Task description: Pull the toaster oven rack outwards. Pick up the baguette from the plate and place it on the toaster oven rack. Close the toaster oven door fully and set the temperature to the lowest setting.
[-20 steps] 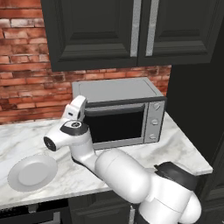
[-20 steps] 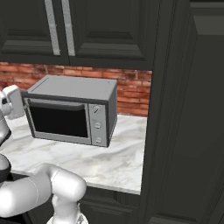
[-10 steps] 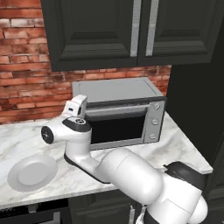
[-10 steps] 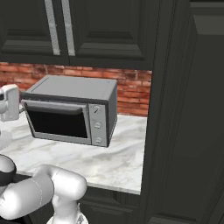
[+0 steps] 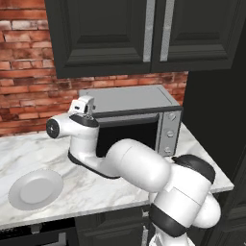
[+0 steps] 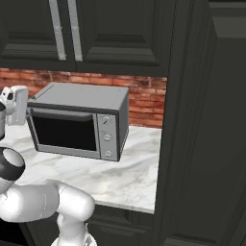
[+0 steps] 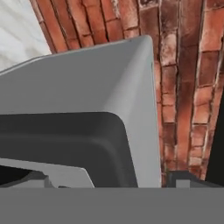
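As you scan from left to right, you meet these:
plate [image 5: 36, 189]: white and bare, lying flat on the marble counter [image 5: 29, 149] at your far left, well apart from the oven.
gripper [image 5: 84, 106]: raised at the upper left front corner of the oven, just beside the door's top edge; its fingers are spread to their widest and nothing sits between them.
hand view: you look along the oven's grey top [image 7: 78, 83] with the brick wall [image 7: 183, 87] behind it; both finger tips [image 7: 183, 178] stand far apart at the bottom.
toaster oven [image 5: 129, 103]: grey box standing on the counter against the brick.
toaster oven door [image 6: 65, 132]: dark glass pane, upright and shut against the front.
knobs [image 6: 107, 138]: three in a column on the right-hand panel.
baguette: you cannot find it on the plate or counter.
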You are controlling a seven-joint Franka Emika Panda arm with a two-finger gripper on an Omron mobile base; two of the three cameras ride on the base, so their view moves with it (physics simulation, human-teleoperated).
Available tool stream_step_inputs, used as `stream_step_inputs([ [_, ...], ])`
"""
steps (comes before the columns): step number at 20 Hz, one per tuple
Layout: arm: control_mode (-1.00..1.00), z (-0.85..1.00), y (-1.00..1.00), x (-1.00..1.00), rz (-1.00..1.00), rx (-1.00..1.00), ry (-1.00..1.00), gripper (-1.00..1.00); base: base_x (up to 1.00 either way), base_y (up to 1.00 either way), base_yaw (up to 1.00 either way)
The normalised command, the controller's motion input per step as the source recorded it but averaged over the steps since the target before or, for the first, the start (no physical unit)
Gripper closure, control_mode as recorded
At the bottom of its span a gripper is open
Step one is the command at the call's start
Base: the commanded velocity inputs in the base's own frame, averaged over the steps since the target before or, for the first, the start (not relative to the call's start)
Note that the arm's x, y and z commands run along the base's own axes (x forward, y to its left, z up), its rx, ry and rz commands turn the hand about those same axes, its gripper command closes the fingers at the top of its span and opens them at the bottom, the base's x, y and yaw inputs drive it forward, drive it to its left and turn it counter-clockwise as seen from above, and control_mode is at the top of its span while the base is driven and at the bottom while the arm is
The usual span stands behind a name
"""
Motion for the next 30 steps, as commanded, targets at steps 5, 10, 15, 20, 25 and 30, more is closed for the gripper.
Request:
stream_step_inputs([
  [5, -1.00, 0.14, 0.01, 0.86, 0.00, 0.00, 0.00, -1.00, 0.00, 0.00, 0.00],
  [10, -1.00, 0.12, 0.02, 0.07, 0.00, 0.06, 0.00, -1.00, 0.00, 0.00, 0.00],
  [15, -1.00, 0.17, 0.01, -0.67, 0.00, 0.05, -0.02, -1.00, 0.00, 0.00, 0.00],
  [20, -1.00, 0.01, -0.31, -0.75, -0.07, 0.18, -0.05, -1.00, 0.00, 0.00, 0.00],
  [25, -1.00, 0.01, -0.97, -0.83, -0.25, 0.37, -0.08, -1.00, 0.00, 0.00, 0.00],
  [30, -1.00, 0.00, -1.00, -0.83, -0.21, 0.45, -0.10, -1.00, 0.00, 0.00, 0.00],
])
